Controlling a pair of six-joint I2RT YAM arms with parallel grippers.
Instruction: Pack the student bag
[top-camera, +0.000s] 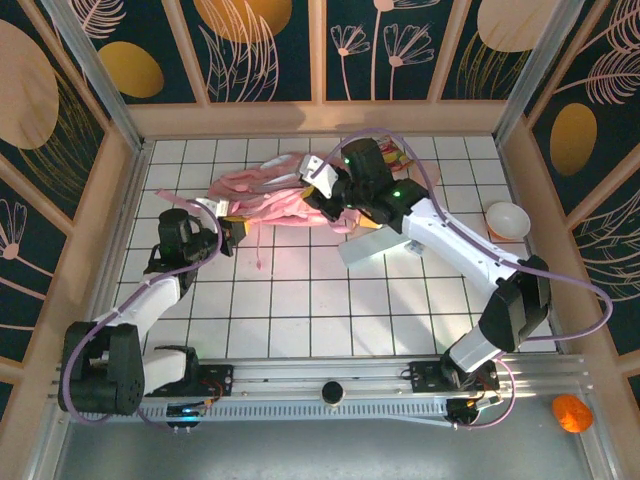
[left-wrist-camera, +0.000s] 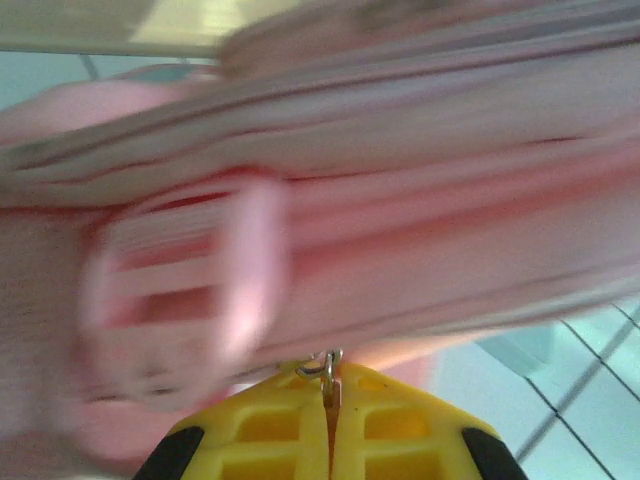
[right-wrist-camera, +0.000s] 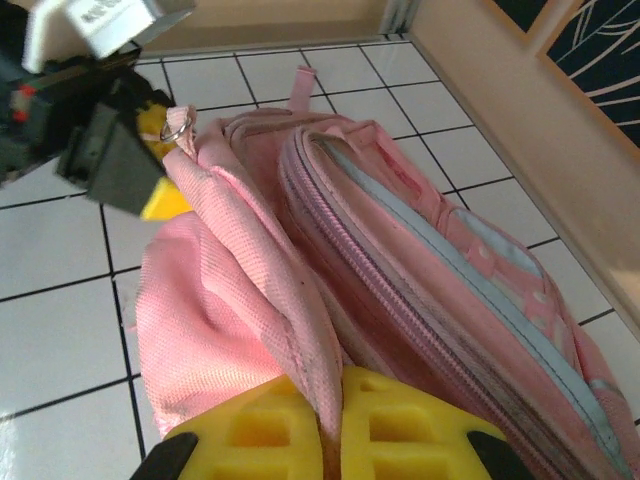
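Two arms work the large soft pink fabric backpack (top-camera: 255, 185), which lies on the white tiled counter (top-camera: 300, 310), upper centre of the top view. Left gripper (left-wrist-camera: 330, 385): yellow jaws pinched tight on a small metal zip ring (left-wrist-camera: 322, 363) at the bag's edge. Right gripper (right-wrist-camera: 330, 410): jaws clamped on a fold of the bag's pink fabric.
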